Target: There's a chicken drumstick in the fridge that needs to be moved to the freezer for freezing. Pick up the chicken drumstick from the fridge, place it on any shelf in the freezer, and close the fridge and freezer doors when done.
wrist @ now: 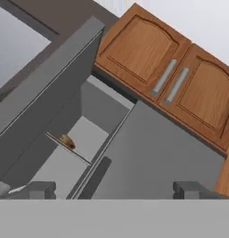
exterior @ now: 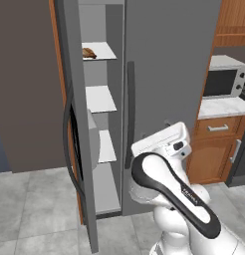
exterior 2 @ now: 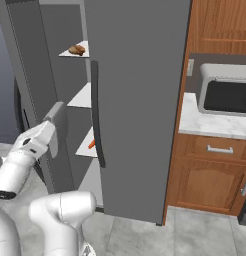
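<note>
Gripper (wrist: 114, 190) spread wide, nothing held. Chicken drumstick (exterior: 89, 53) seen on top freezer shelf (exterior: 105, 51); fridge door (exterior: 169, 74) shut. Freezer door (exterior: 74, 124) best pushed squarely, near handle edge.

One chicken drumstick (exterior: 89, 53), three narrow white shelves (exterior: 100, 98), one microwave (exterior: 225, 76) and two wooden cabinet doors (wrist: 142, 50).
</note>
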### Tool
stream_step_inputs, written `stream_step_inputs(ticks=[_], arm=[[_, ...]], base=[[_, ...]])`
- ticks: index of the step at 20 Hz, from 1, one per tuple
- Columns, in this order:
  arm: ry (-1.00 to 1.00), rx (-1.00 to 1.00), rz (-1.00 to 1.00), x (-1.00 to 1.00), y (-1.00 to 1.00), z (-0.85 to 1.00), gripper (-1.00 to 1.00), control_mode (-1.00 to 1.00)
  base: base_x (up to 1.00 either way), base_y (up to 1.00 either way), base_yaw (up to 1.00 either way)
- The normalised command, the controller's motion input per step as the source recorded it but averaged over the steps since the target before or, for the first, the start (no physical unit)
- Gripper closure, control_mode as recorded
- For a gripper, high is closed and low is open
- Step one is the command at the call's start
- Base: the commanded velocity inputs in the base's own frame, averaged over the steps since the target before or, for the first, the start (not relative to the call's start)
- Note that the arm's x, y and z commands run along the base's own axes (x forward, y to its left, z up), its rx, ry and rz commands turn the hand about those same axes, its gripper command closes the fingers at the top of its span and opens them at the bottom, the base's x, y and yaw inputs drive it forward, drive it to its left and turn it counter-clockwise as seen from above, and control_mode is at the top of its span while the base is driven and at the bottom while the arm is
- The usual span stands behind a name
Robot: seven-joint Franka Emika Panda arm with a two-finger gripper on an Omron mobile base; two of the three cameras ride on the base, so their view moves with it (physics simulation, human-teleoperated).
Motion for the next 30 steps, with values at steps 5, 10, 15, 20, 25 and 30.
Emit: stream_step_inputs(ticks=[5, 10, 15, 20, 25, 30], arm=[[0.01, -0.25, -0.27, -0.71, 0.71, 0.51, -1.0, -1.0], [0.02, -0.13, -0.21, -0.49, 0.99, 0.06, -1.0, -1.0], [0.05, -0.24, -0.22, -0.21, 1.0, 0.0, -1.0, -1.0], [0.08, -0.23, -0.25, -0.02, 1.0, 0.0, -1.0, -1.0], [0.05, -0.19, -0.25, 0.0, 0.79, 0.0, -1.0, -1.0], [0.03, -0.3, -0.25, -0.01, 0.74, -0.08, -1.0, -1.0]], base=[[0.0, 0.0, 0.0], [0.0, 0.0, 0.0], [0.0, 0.0, 0.0], [0.0, 0.0, 0.0], [0.0, 0.0, 0.0], [0.0, 0.0, 0.0]])
